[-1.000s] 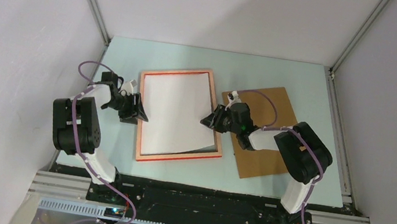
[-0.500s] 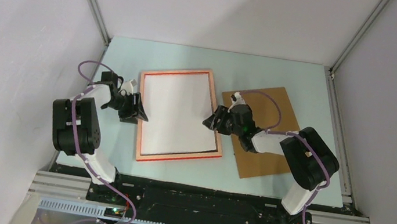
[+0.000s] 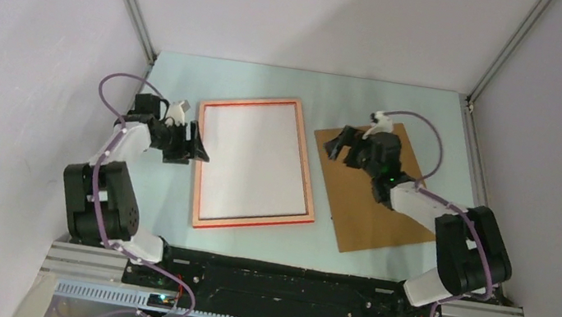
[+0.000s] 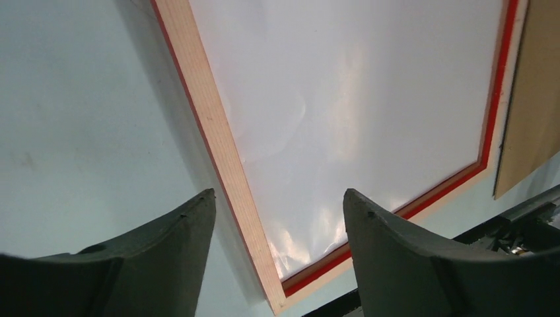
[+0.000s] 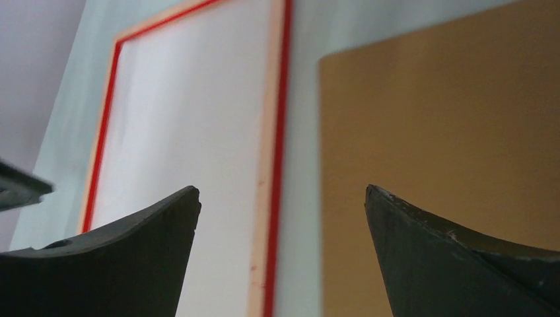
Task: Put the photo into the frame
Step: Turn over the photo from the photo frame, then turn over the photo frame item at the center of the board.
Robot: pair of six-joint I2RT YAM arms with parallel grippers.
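Frame (image 3: 199, 165), mid-tabletop: pale wood-like back, smooth and matt; inner lip painted red, slight shine.
Photo (image 3: 252, 163), lying in it: white paper side up, smooth, with soft glossy reflections under my left wrist.
Backing board (image 3: 375, 205), toward the right edge: brown, card-like, evenly matt.
Tabletop (image 3: 272, 83): pale green, matt, faintly marked.
My left gripper (image 4: 277, 201) and my right gripper (image 5: 282, 191): dark, matt, plastic-looking fingers, finely grained.

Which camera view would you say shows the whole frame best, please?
The top external view: the frame lies flat with all four rails visible around a white sheet. The left wrist view is closer but crops its far end; the right wrist view, blurred, crops its near end.
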